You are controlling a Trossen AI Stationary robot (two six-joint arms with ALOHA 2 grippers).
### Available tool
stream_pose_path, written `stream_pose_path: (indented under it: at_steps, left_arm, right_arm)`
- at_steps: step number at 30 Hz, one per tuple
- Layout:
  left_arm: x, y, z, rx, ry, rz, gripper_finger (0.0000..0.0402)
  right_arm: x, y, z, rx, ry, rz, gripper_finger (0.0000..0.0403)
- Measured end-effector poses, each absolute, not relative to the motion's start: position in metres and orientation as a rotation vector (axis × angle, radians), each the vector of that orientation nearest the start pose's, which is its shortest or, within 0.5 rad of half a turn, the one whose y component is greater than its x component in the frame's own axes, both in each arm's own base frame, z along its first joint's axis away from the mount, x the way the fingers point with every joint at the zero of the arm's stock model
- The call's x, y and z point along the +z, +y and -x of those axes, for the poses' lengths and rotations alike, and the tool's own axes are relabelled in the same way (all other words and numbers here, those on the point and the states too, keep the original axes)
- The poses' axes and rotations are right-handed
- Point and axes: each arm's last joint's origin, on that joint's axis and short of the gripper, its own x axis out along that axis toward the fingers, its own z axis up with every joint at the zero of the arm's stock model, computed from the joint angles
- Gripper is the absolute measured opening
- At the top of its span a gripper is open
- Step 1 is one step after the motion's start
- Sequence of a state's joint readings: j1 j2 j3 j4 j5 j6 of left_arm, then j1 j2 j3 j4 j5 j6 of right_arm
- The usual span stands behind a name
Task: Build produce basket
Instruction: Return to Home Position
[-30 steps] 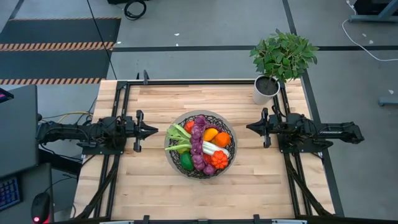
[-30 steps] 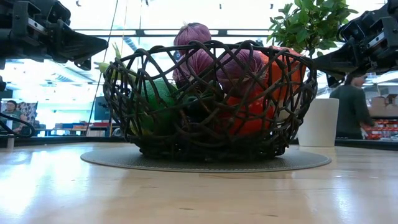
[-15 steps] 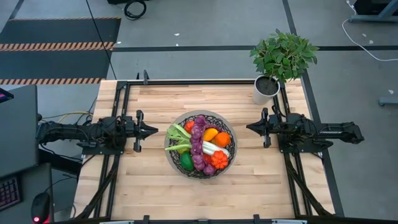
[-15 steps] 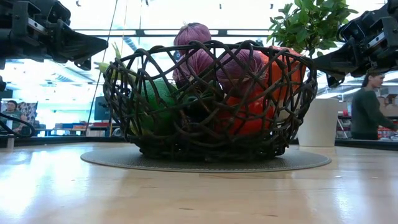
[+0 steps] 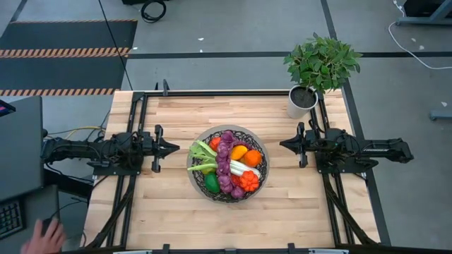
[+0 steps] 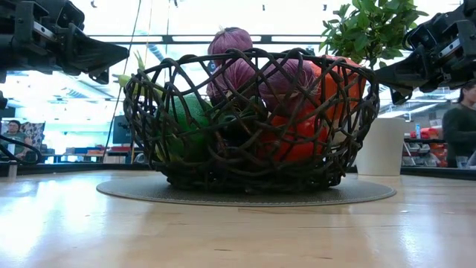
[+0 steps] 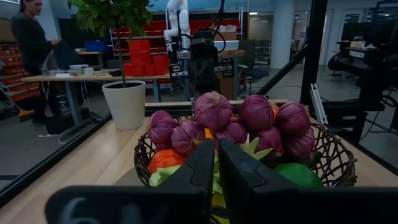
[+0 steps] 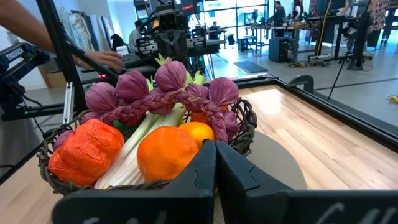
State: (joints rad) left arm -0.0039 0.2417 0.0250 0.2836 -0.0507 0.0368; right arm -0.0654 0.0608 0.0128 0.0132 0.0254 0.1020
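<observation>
Hand (image 5: 41, 238): a person's, at the near left corner, off the table (image 5: 162, 204), down by a dark desk
Left gripper (image 5: 175, 148): hangs over the left side of the table, level, pointing at the basket and well apart from it; fingers slightly open with nothing between them
Basket (image 6: 336, 152): upright in the middle of the table on its pale round base (image 6: 364, 193), between the two grippers and touched by neither
Leek (image 5: 200, 152): inside the basket, green leaves poking over the left rim, white stalk running across under the onions towards the right
Green pepper (image 5: 211, 184): inside, low on the near left, just beside the onions
Onions (image 5: 224, 159): a purple bunch laid down the middle of the basket from far rim to near rim, on top of the rest
Orange: inside, right of the onions, near the right rim
Red pepper (image 5: 247, 182): inside, on the near right, just beside the onions' lower end
Right gripper (image 5: 282, 144): over the right side of the table, level, pointing back at the basket and clear of it; fingers closed up tight, empty
Pot (image 5: 301, 101): white, with a leafy plant (image 5: 323, 62), standing at the far right corner of the table, behind the right arm
Person (image 6: 462, 125): in the room beyond the table, at the right edge of the low view
</observation>
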Motion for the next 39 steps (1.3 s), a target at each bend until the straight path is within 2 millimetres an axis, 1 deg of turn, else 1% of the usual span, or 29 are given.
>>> stream_pose_path:
  at_steps: [7,19,29,39]
  left_arm:
    - [0.1791,0.0010,-0.1123,0.048,-0.066,-0.035,0.0038]
    - [0.1791,0.0011,-0.1123,0.048,-0.066,-0.035,0.0028]
    - [0.1791,0.0024,-0.1123,0.060,-0.066,-0.035,0.0038]
    - [0.1791,0.0026,-0.1123,0.062,-0.066,-0.035,0.0028]
  right_arm:
    - [0.1643,-0.0073,-0.1005,-0.092,0.030,-0.103,0.0012]
    - [0.1643,-0.0073,-0.1005,-0.093,0.030,-0.103,0.0016]
    - [0.1643,-0.0073,-0.1005,-0.092,0.030,-0.103,0.0016]
    - [0.1643,-0.0073,-0.1005,-0.092,0.030,-0.103,0.0016]
